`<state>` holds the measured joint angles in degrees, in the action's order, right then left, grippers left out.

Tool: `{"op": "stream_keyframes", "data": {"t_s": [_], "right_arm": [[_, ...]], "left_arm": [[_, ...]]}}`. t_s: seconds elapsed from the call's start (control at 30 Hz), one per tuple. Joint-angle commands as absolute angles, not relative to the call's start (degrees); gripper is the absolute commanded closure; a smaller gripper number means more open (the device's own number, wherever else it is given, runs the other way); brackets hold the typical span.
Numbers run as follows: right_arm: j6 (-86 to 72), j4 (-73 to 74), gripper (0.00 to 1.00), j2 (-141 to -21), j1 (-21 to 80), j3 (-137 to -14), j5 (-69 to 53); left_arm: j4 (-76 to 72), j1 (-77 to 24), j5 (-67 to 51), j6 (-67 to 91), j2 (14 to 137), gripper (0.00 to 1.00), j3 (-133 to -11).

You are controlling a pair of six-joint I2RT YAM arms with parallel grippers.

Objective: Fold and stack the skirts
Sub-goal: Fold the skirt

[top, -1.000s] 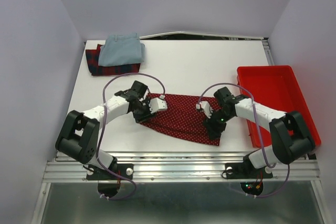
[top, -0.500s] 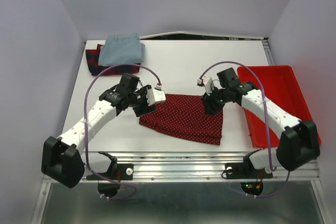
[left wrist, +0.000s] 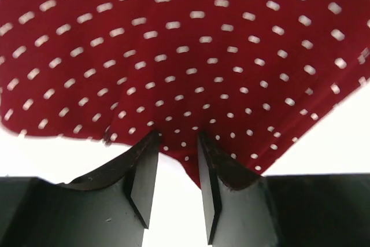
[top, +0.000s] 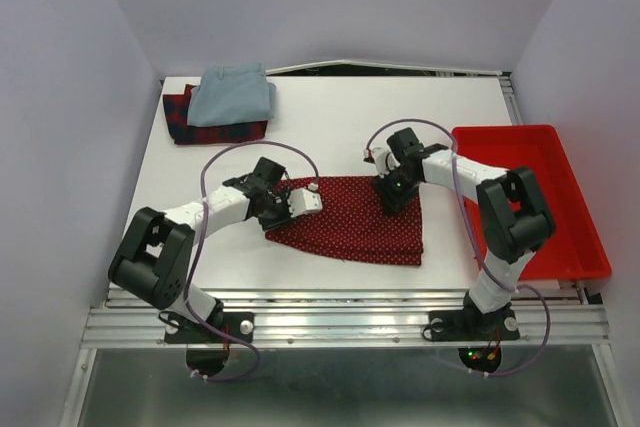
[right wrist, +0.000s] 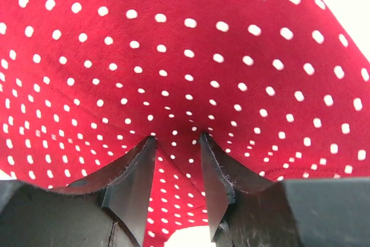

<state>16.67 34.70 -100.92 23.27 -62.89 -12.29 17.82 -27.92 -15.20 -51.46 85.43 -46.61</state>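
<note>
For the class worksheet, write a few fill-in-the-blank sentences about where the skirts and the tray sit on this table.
1. The pale blue skirt lies on the plaid skirt in the far ____ corner of the table.
2. The red tray stands to the ____ of the dotted skirt.
3. In all, ____ skirts are on the table.
Missing words: left; right; three.

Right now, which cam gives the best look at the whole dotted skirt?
Top external: the dotted skirt lies on the table, nearly its full outline visible. Left wrist shows only one edge close up; right wrist fills with dotted cloth and a fold, no outline.
</note>
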Motion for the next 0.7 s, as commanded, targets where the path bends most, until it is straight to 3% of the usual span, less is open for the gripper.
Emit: {"op": "stream_keyframes", "data": {"t_s": [0.0, 0.27, 0.37, 0.5, 0.67], "right_arm": [[17.8, 27.0, 0.57, -111.7, 22.9, -67.7, -5.6], [20.2, 26.9, 0.53, -124.9, 22.9, -90.7, -5.9], [20.0, 27.7, 0.52, -125.7, 22.9, -96.0, -5.8], [22.1, 27.9, 0.49, -118.8, 22.9, -97.1, -4.9], [18.2, 28.9, 0.46, -109.3, 22.9, -92.3, -9.7]], "left_arm": [[18.5, -30.1, -13.2, -54.8, 85.0, 0.62, -42.3], [19.9, -40.2, -15.7, -49.1, 81.7, 0.65, -40.8], [20.6, -45.6, -18.1, -44.0, 80.2, 0.59, -43.8], [22.3, -47.6, -22.0, -37.0, 75.7, 0.46, -49.5], [17.9, -46.9, -18.6, -29.4, 72.2, 0.41, -53.7]]}}
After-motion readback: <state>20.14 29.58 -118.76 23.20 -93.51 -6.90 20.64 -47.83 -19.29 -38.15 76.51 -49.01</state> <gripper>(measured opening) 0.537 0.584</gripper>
